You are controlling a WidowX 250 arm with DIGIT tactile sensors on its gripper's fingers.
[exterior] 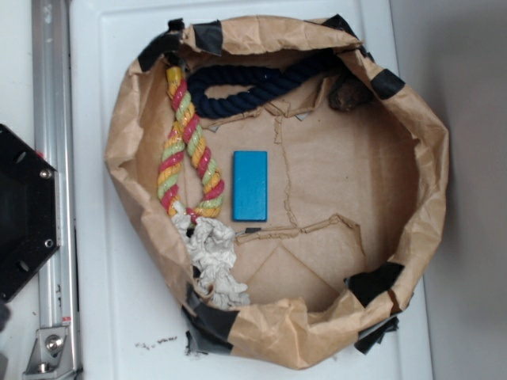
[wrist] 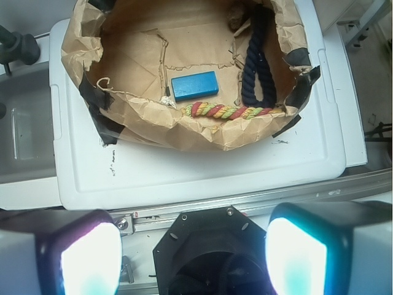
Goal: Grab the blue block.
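A robot lab or test bench rather than a home: a white plastic worktop [exterior: 111, 317] beside a bare aluminium rail [exterior: 52, 198] and a black robot base [exterior: 24, 210], carrying a makeshift brown paper bin [exterior: 428, 158] patched with black tape [exterior: 372, 281].

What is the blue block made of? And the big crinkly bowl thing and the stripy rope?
The blue block looks like painted wood or hard plastic: smooth, plain faces and sharp edges. The bowl-shaped nest is brown paper, creased and wrinkled, patched with black tape. The stripy rope seems to be twisted cotton-like cord in red, yellow and green.
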